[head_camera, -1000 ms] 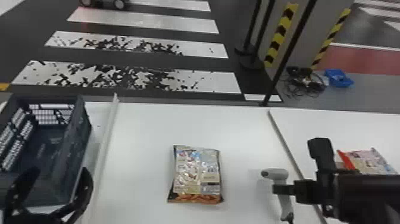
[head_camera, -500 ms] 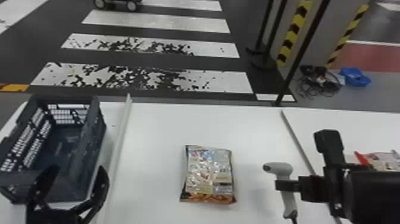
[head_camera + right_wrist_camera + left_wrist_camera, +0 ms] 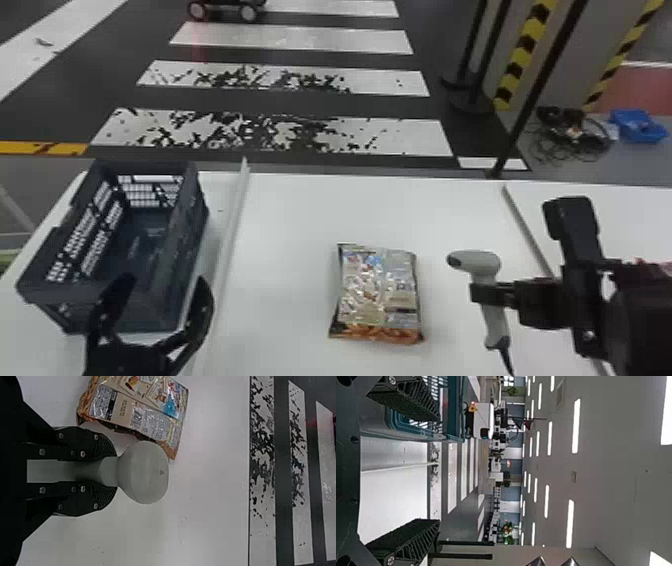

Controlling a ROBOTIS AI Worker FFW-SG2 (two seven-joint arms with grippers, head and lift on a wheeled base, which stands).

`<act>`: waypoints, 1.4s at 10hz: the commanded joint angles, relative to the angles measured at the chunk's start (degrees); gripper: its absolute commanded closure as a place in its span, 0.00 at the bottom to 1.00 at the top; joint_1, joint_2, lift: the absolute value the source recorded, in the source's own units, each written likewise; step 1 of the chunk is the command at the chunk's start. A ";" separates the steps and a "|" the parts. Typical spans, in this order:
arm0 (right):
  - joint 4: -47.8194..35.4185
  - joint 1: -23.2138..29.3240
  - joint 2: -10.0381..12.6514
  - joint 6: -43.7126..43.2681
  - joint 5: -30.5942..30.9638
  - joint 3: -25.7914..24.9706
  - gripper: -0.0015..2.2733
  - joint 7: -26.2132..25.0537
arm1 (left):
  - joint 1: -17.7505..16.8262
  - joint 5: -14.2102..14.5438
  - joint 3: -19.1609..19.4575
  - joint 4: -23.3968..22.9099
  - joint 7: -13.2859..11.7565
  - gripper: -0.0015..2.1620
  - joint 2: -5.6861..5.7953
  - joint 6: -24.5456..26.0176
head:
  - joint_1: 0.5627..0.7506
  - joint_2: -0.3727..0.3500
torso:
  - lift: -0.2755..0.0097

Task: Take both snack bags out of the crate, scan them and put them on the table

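Note:
My left gripper (image 3: pixel 160 285) stands open at the near end of the dark crate (image 3: pixel 187 240), nothing between its fingers. In the left wrist view that gripper (image 3: pixel 435 471) has its fingers wide apart, with part of the crate (image 3: pixel 451 407) beyond one finger. A snack bag (image 3: pixel 380 295) lies flat on the middle of the white table (image 3: pixel 290 220). Right of it, my right gripper (image 3: pixel 487 295) is shut on the grey scanner (image 3: pixel 492 320), held upright. The right wrist view has the gripper (image 3: pixel 107 471) clamping the scanner (image 3: pixel 144 473), with the snack bag (image 3: pixel 138 411) beside it.
A raised white strip (image 3: pixel 230 240) runs between crate and bag. Another divider (image 3: pixel 525 225) runs behind the right gripper. Reddish packaging (image 3: pixel 640 261) peeks out behind the right arm. Black posts (image 3: pixel 540 90) stand beyond the table.
The head view has swung left, so the table's things sit farther right in it. The bag keeps its place on the table, and the right gripper still holds the scanner.

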 commanded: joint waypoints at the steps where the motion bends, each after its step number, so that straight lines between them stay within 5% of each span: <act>1: -0.77 0.23 0.00 0.12 0.83 1.10 0.99 1.79 | 0.00 0.00 0.00 0.00 0.00 0.04 0.00 -0.11 | 0.70 0.48 | 0.65; 9: -4.90 2.78 0.00 0.12 10.94 9.36 0.99 12.60 | -0.17 0.00 -0.09 0.00 -0.26 0.04 0.00 0.06 | 0.70 0.60 | 0.65; 14: -3.76 3.13 0.18 0.12 12.61 13.41 0.99 13.22 | -0.26 0.00 -0.18 0.18 -0.26 0.04 0.09 0.06 | 0.70 0.66 | 0.65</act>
